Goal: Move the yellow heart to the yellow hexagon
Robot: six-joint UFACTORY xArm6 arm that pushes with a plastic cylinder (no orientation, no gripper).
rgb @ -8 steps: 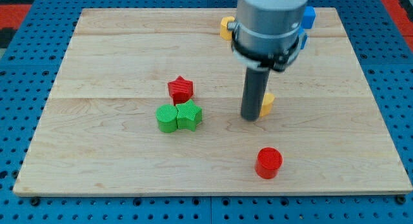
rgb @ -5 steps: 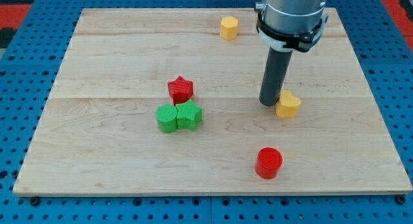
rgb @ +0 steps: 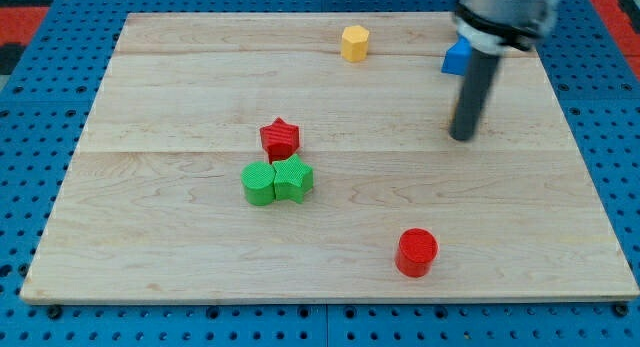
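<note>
The yellow hexagon [rgb: 354,42] lies near the view's top edge of the wooden board [rgb: 180,87], a little right of centre. The yellow heart does not show anywhere in this frame; it may be hidden behind the rod, I cannot tell. My tip [rgb: 462,137] rests on the board at the view's right, well to the right of and below the hexagon. The rod is blurred.
A blue block [rgb: 456,58] sits at the top right, partly behind the rod. A red star [rgb: 280,138] lies mid-board, with a green round block [rgb: 259,183] and a green star [rgb: 294,178] touching just below it. A red cylinder [rgb: 416,252] stands at the lower right.
The rod has swept from mid-board to the view's right and slightly up. The yellow heart, beside the tip earlier, has dropped out of sight. The blue block now shows.
</note>
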